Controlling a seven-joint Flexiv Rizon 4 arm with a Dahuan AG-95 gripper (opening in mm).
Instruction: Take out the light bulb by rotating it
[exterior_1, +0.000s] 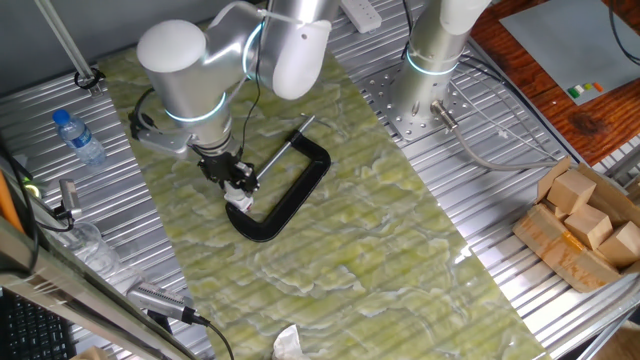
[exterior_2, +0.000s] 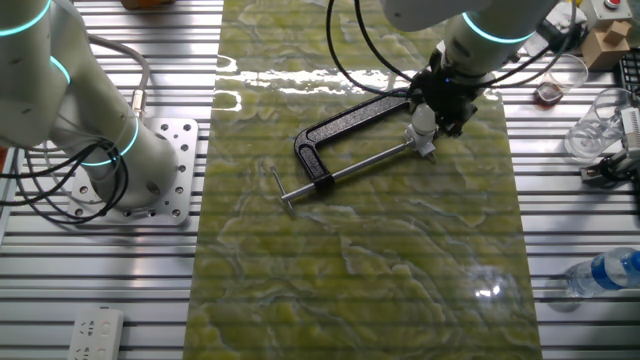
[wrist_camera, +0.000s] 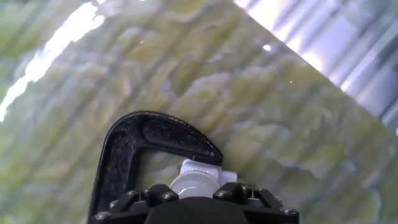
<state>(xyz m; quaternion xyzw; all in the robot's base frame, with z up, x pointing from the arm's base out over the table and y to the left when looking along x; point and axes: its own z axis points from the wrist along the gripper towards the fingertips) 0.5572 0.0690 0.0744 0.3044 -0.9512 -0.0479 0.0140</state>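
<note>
The small frosted-white light bulb (exterior_1: 239, 198) sits in a white socket at the jaw end of the black C-clamp (exterior_1: 300, 190), which lies flat on the green marbled mat (exterior_1: 330, 260). My gripper (exterior_1: 234, 183) comes down on the bulb from above, with its black fingers on either side of it. In the hand view the bulb (wrist_camera: 194, 185) fills the gap between the fingers (wrist_camera: 155, 194), with the clamp's curved frame (wrist_camera: 137, 143) just beyond. In the other fixed view the bulb (exterior_2: 424, 120) shows right under the gripper (exterior_2: 440, 108), at the end of the clamp (exterior_2: 340, 125).
A clear water bottle (exterior_1: 78, 137) stands at the left on the metal table. A crumpled white scrap (exterior_1: 288, 343) lies at the mat's near edge. A box of wooden blocks (exterior_1: 585, 220) is at the right. A second arm's base (exterior_1: 430, 90) stands behind the mat.
</note>
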